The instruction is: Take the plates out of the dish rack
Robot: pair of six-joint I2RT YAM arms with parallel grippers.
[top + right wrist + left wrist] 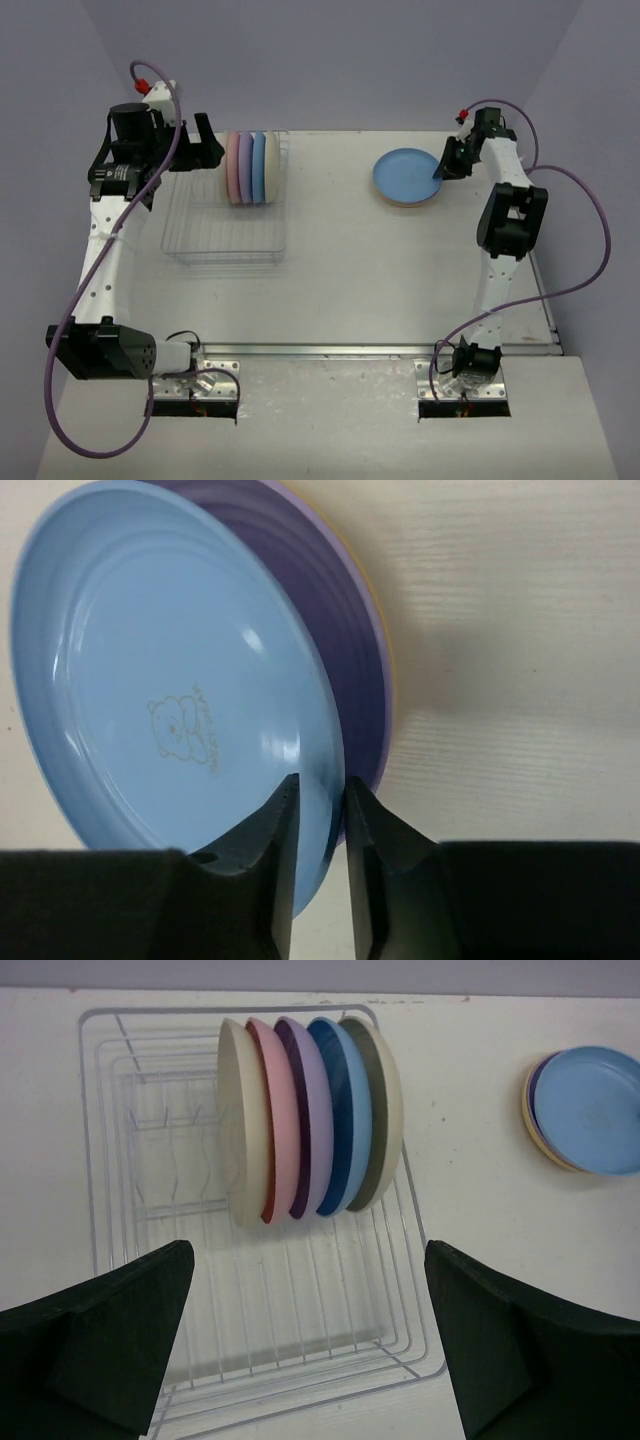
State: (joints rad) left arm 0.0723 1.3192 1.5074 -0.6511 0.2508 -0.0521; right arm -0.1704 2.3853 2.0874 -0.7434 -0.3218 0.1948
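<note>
White worktop (380, 270) is the biggest thing, walls on 3 sides. Left arm (100, 250) runs up the left edge, right arm (510, 215) up the right edge. Wire dish rack (225, 240) sits on the far-left part of the worktop, long side running near-to-far. 5 plates (300, 1120) stand on edge in its slots, packed together at the far end of the rack. In the left wrist view they read, left to right, cream, pink, lavender, blue, then a cream one with a grey-looking face. All lean the same way, and the rest of the rack has bare prongs. A stack (408, 177) of plates lies flat on the far-right part of the worktop, well apart from the rack. Blue plate (170, 680) is on top, face up, with a small bear print in the middle. Purple plate (350, 650) is under it, and a yellow-orange plate edge (526, 1110) shows at the bottom. Left claw (208, 142) hangs just left of the rack's far end, beside the standing plates, not touching them. It is wide, holding nothing, and its 2 dark fingers (110, 1340) sit far apart at the bottom corners of the left wrist view. Right claw (320, 800) is at the right rim of the stack. It is narrow, with 1 finger over the blue plate's inside and 1 outside over the purple plate, the blue rim in the slit between. Cannot tell if the pads press the rim or just straddle it.
</note>
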